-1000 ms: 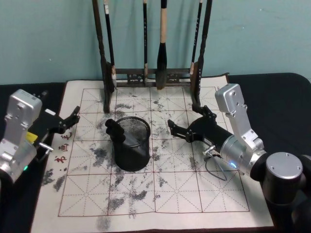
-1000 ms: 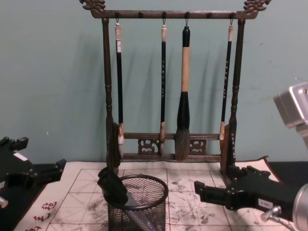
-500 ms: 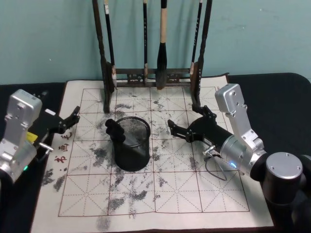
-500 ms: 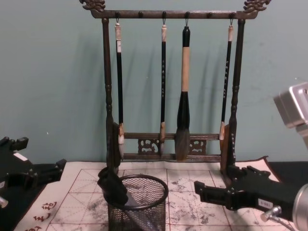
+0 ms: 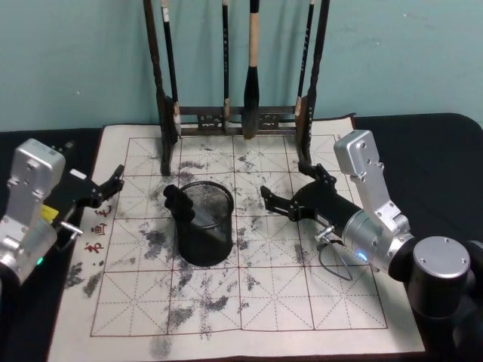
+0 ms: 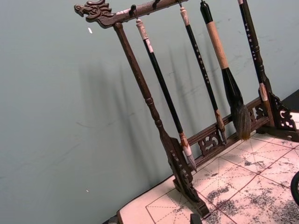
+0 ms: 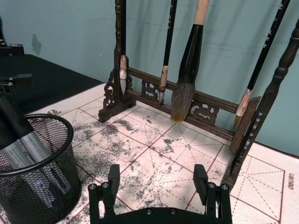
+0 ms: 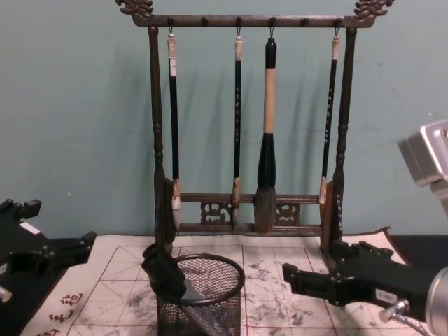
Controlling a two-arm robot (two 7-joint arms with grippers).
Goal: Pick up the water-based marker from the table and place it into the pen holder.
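Observation:
The water-based marker (image 5: 179, 203) stands slanted inside the pen holder (image 5: 205, 235), its black cap (image 8: 164, 271) sticking out over the left rim. In the right wrist view its grey printed barrel (image 7: 25, 143) leans against the mesh cup (image 7: 44, 196). My right gripper (image 5: 287, 183) hovers open and empty over the table (image 5: 249, 302), to the right of the holder and apart from it; both fingers (image 7: 113, 176) are spread wide. At the mat's left edge my left gripper (image 5: 113, 187) is open, also empty.
A tall dark wooden brush rack (image 5: 234, 117) with several hanging calligraphy brushes (image 8: 266, 168) stands at the back of the mat, close behind both the holder and the right gripper. Dark cloth (image 5: 430, 151) borders the mat on both sides.

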